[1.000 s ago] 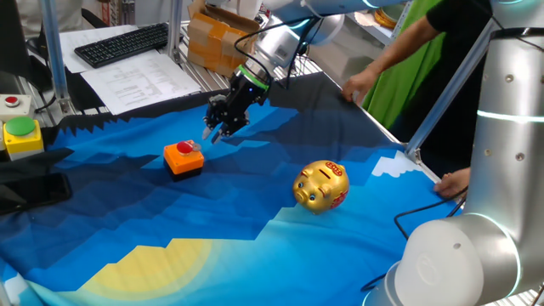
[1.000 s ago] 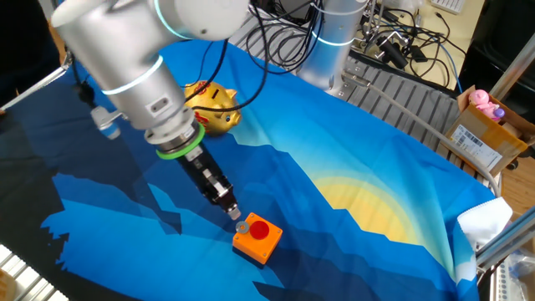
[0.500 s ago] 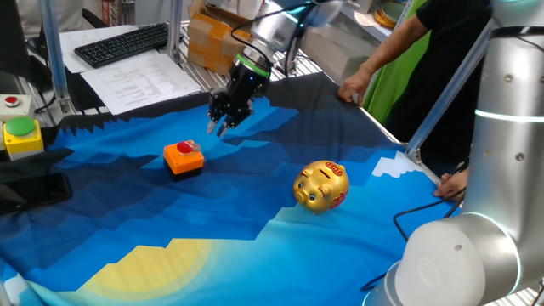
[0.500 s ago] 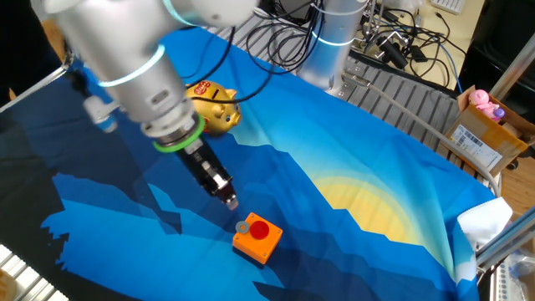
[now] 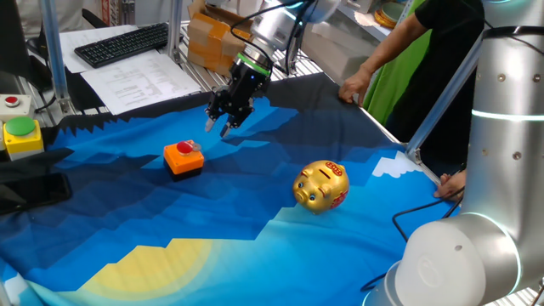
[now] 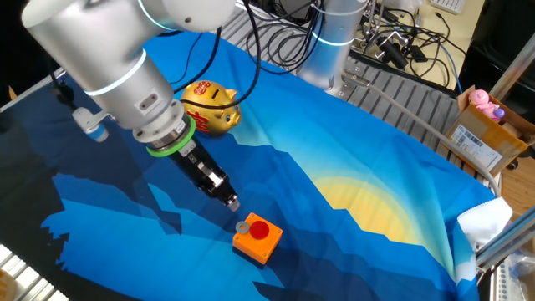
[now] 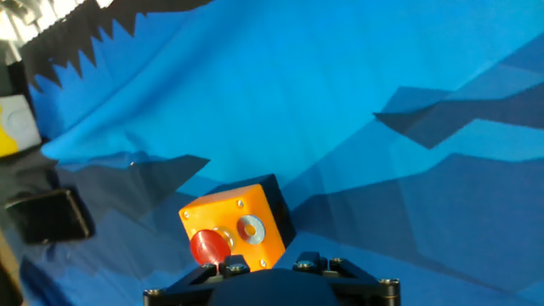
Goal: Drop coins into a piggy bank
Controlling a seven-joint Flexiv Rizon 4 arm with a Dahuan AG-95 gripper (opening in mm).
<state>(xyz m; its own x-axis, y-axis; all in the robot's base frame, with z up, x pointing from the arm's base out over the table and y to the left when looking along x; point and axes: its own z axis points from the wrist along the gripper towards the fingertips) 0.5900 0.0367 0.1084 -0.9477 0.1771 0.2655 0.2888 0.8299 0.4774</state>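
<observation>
Tiny flat silver coin [image 7: 209,246] on the orange block [image 7: 235,228] looks light and slippery, so pinch its rim. The black two-finger gripper [image 5: 220,126] holds nothing.

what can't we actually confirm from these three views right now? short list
- Piggy bank: slot not discernible in one fixed view; in the other the arm partly covers the bank; absent from the hand view.
- Orange block: one silver coin on top; whether more are stacked is unclear.
</observation>
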